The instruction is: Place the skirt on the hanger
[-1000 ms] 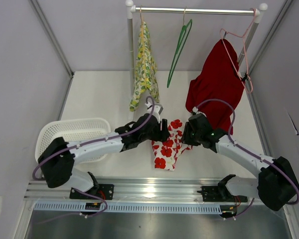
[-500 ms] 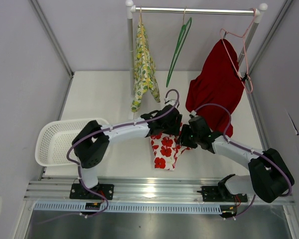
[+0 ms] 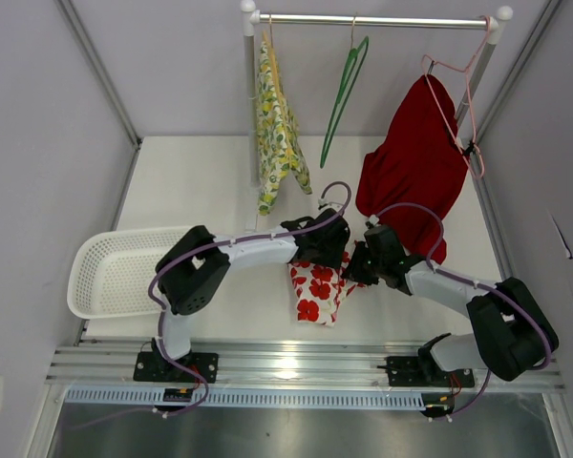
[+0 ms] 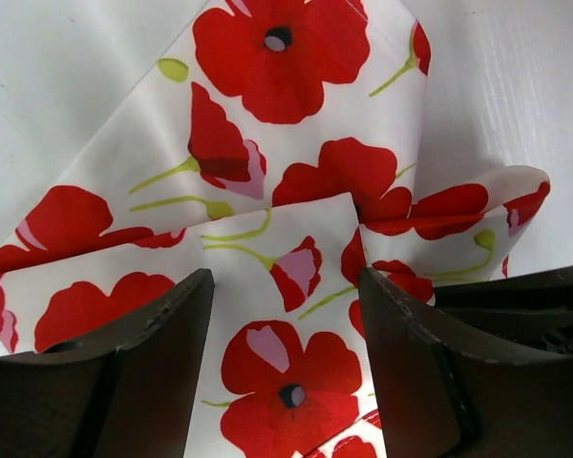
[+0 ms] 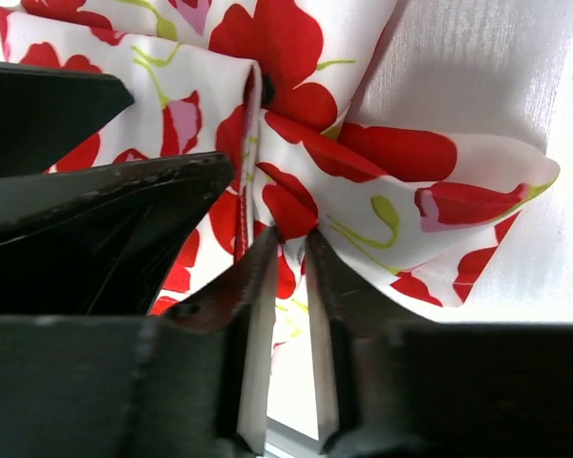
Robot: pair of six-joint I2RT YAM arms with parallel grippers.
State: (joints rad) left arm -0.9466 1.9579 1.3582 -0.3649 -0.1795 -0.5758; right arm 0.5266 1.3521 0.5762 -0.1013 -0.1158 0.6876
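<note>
White surface [image 3: 191,191] beyond a grey metal rail at the near edge, pale walls all round.

Risks, nearest first:
- Right pincer [image 5: 288,239]: fingers almost together, nipping a thin fold of the skirt [image 5: 296,124] at the very tips. Judged likely to slip free on lifting, given so little cloth between the pads.
- Left pincer [image 4: 286,286]: fingers apart, straddling a folded corner of the poppy print, clamped on nothing. If closed here, probably catches several layers at once and raises a wad rather than an open waistband. Cannot tell which edge is the waistband.
- Both wrists crowded close over the same patch of cloth, so some risk of the pincers knocking each other or tugging the fold out of the right one.
- Farther back: red garment [image 3: 415,153] just behind the right arm and its cable loop, a possible snag on the way up.
- Farthest: green hanger [image 3: 344,91] free on the rail [image 3: 372,19] by one hook, between the yellow garment [image 3: 275,124] and the red one. Apt to swing or turn under any push, with no pincer free to steady it.

Position: skirt crumpled on the surface at front centre, well apart from the hanger. Top edge directly under and between the two pincers, left one at its upper left, right one at its upper right. Rest of the cloth trailing toward the arm bases.
</note>
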